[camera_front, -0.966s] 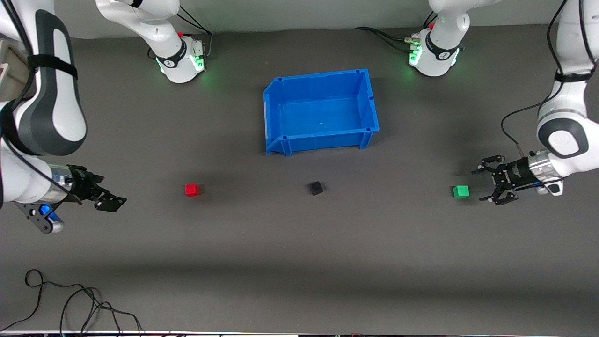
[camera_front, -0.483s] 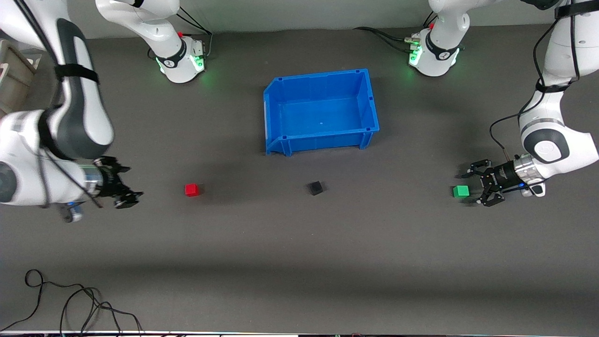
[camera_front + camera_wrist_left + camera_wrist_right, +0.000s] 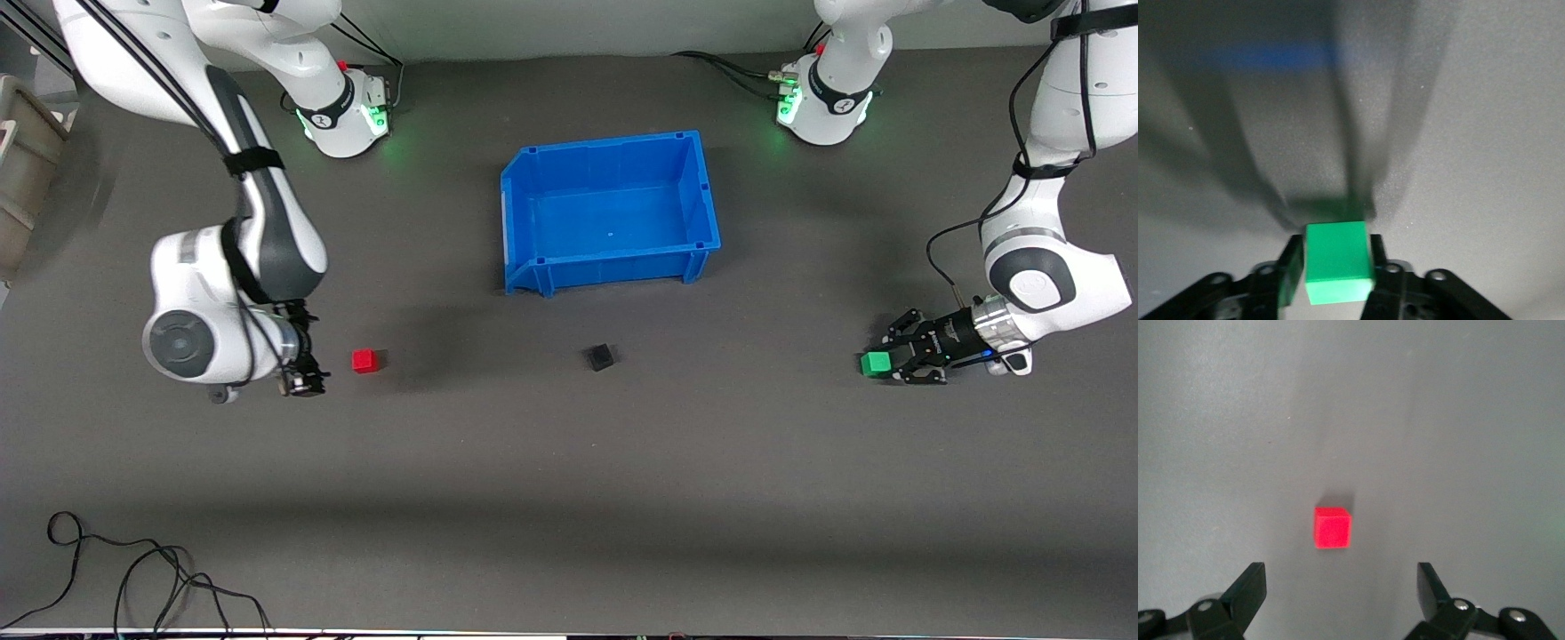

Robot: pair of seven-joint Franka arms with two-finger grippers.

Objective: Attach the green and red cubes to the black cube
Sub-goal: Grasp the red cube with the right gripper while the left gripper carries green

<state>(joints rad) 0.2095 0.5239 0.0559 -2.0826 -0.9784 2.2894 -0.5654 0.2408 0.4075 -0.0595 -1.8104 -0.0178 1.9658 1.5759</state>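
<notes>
we see the left gripper (image 3: 889, 363) low at the left arm's end of the dark grey table (image 3: 569, 462), its black fingers (image 3: 1290, 267) clamped against two sides of the small bright green solid cube (image 3: 876, 362), which sits on the table surface as far as we can tell. in the left wrist view the green cube (image 3: 1337, 261) fills the gap between the jaws. the right gripper (image 3: 302, 382) hangs near the right arm's end of the table, just beside the small bright red solid cube (image 3: 364, 360) and not touching it; in the right wrist view its fingers (image 3: 1248, 593) are spread wide with the red cube (image 3: 1332, 527) lying apart from them. the small matte black cube (image 3: 600, 357) rests on the table between the two coloured cubes, well apart from both. the large open blue plastic bin (image 3: 524, 213) stands farther from the front camera than the black cube.
</notes>
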